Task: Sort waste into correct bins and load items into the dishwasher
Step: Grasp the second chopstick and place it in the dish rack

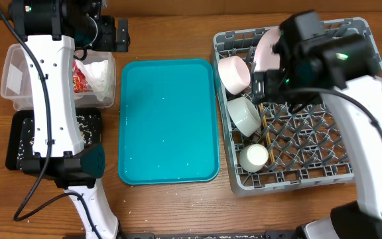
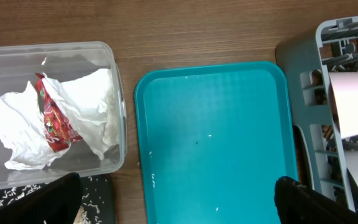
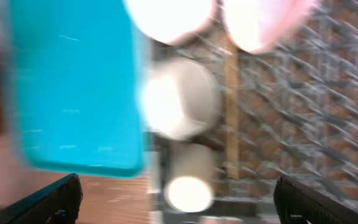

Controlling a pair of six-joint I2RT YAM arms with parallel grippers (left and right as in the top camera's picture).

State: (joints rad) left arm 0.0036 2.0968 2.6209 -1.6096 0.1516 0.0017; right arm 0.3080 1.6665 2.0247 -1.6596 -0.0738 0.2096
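Crumpled white napkins (image 1: 99, 74) (image 2: 92, 99) and the red-and-silver wrapper (image 1: 80, 76) (image 2: 53, 121) lie in the clear tub (image 1: 12, 73) (image 2: 114, 68). Rice grains speckle the black tray (image 1: 18, 143) (image 2: 98, 199). In the grey dish rack (image 1: 350, 166) are the upright plate (image 1: 267, 46), pink bowl (image 1: 234, 72), grey-green bowl (image 1: 244, 114), white cup (image 1: 254, 157) and chopsticks (image 1: 265, 126). My left gripper (image 1: 121, 33) (image 2: 179, 208) is open and empty, above the teal tray's far left. My right gripper (image 1: 262, 89) (image 3: 176, 208) is open and empty above the rack's left side; its view is blurred.
The teal tray (image 1: 168, 119) (image 2: 216, 137) (image 3: 73, 87) lies between the bins and the rack, with a few stray rice grains on it. The left arm's white link crosses over the tub and black tray.
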